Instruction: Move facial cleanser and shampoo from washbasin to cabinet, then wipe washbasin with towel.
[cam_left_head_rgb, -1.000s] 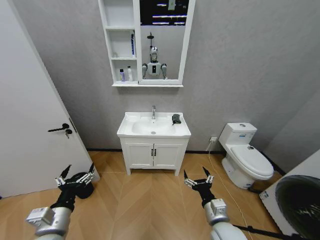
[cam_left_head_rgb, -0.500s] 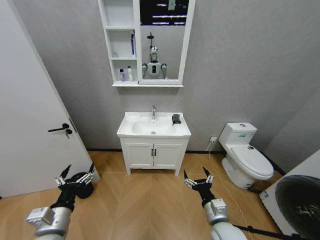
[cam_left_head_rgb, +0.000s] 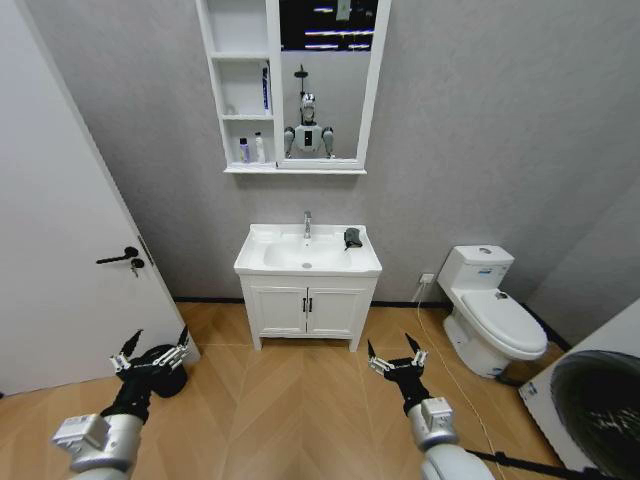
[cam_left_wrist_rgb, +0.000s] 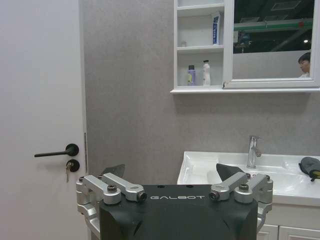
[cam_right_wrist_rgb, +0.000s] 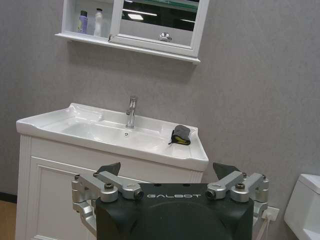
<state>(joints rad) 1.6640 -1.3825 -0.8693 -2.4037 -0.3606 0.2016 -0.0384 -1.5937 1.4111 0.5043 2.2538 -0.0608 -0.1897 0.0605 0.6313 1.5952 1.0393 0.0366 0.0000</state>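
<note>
The small purple facial cleanser (cam_left_head_rgb: 244, 151) and the slim white shampoo (cam_left_head_rgb: 259, 148) stand side by side in the lowest niche of the white cabinet (cam_left_head_rgb: 241, 90), beside its mirror. Both bottles, the facial cleanser (cam_left_wrist_rgb: 191, 75) and shampoo (cam_left_wrist_rgb: 205, 73), show again in the left wrist view. The dark towel (cam_left_head_rgb: 352, 238) lies on the right rim of the washbasin (cam_left_head_rgb: 307, 252), right of the chrome faucet (cam_left_head_rgb: 307, 224). My left gripper (cam_left_head_rgb: 151, 354) and right gripper (cam_left_head_rgb: 397, 357) are held level, higher than the washbasin top, far in front of the washbasin, both open and empty.
A white door (cam_left_head_rgb: 60, 250) with a black handle stands open on the left. A toilet (cam_left_head_rgb: 492, 312) sits right of the vanity cupboard (cam_left_head_rgb: 306, 312). A dark round object (cam_left_head_rgb: 598, 405) is at the lower right. A blue tube (cam_left_head_rgb: 265, 88) stands in the middle niche. Wooden floor lies between me and the vanity.
</note>
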